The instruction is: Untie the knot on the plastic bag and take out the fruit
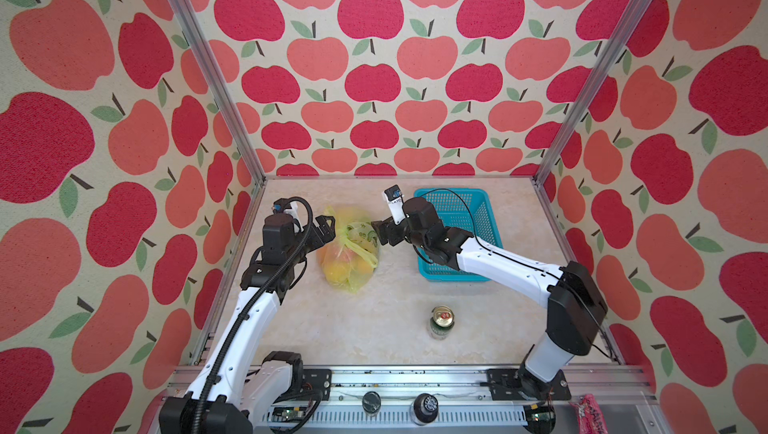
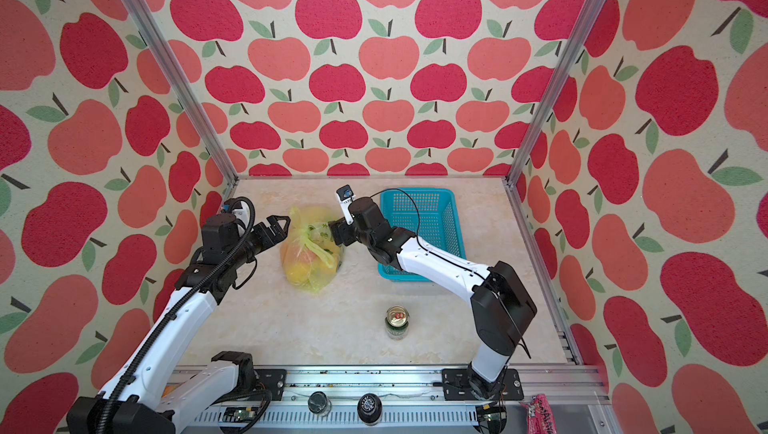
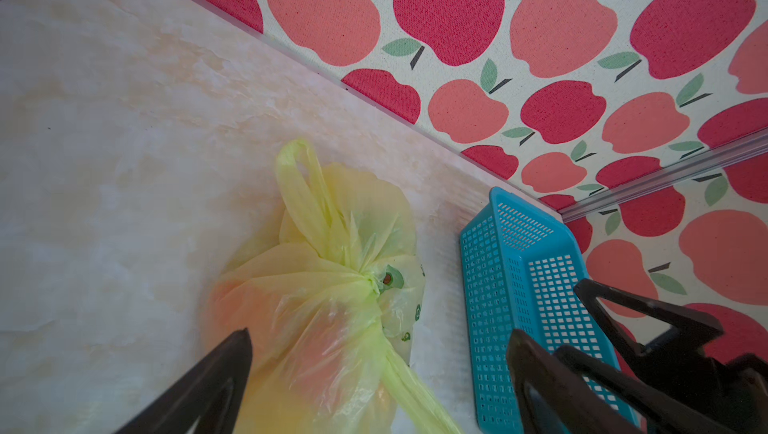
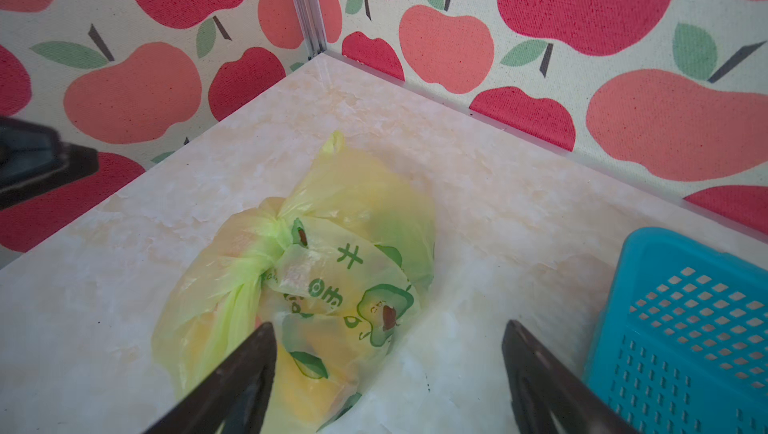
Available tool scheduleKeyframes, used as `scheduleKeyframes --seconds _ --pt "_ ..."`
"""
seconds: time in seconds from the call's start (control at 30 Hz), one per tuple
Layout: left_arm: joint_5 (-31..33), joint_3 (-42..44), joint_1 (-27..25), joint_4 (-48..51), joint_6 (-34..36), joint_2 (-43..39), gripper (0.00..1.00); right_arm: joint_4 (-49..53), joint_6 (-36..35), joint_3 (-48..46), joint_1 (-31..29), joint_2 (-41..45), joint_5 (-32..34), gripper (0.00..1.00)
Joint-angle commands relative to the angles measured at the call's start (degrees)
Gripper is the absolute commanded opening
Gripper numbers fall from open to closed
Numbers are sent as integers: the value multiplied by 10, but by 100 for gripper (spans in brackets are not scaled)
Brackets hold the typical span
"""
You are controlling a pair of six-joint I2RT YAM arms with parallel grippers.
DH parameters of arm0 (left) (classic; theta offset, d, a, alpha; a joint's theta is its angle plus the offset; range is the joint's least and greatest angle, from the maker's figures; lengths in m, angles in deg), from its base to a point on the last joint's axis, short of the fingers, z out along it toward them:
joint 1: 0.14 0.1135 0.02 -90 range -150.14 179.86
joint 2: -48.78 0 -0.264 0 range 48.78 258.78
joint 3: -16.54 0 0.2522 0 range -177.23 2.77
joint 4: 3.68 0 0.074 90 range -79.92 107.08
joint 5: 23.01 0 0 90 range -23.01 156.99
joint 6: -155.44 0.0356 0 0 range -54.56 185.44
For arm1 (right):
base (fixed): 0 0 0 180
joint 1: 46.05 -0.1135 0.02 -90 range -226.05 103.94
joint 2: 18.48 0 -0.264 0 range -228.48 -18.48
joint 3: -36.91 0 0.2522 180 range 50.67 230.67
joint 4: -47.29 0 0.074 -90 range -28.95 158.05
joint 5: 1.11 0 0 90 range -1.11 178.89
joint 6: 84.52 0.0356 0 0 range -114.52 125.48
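The pale yellow plastic bag (image 1: 350, 251) (image 2: 309, 253) lies tied on the marble tabletop, its green print facing my right arm. The knot (image 3: 370, 282) (image 4: 274, 240) is a small bunched yellow-green lump on top, with a handle loop (image 3: 297, 186) trailing away from it. Fruit (image 1: 343, 272) (image 4: 307, 394) shows through the plastic as orange, yellow and pink shapes. My left gripper (image 1: 326, 226) (image 3: 380, 336) hovers open at the bag's left side. From the right, my right gripper (image 1: 379, 233) (image 4: 388, 328) faces the bag, open and holding nothing.
A turquoise perforated basket (image 1: 449, 192) (image 2: 415, 193) stands right of the bag, partly under my right arm. A green drink can (image 1: 441, 322) (image 2: 397, 322) stands upright nearer the front. A pink packet (image 1: 590, 411) lies beyond the front rail at the right.
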Motion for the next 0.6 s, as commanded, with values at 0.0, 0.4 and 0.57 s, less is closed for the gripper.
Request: scheduleKeyframes --seconds 0.0,0.4,0.57 --pt "21 20 -6 -19 -34 -20 96 32 36 59 19 -66 -98 85" --pt "72 116 -31 -112 -150 -47 97 30 65 204 13 -226 -224 87" --pt "104 131 -50 -133 -182 -22 99 77 48 266 1 -269 -206 81"
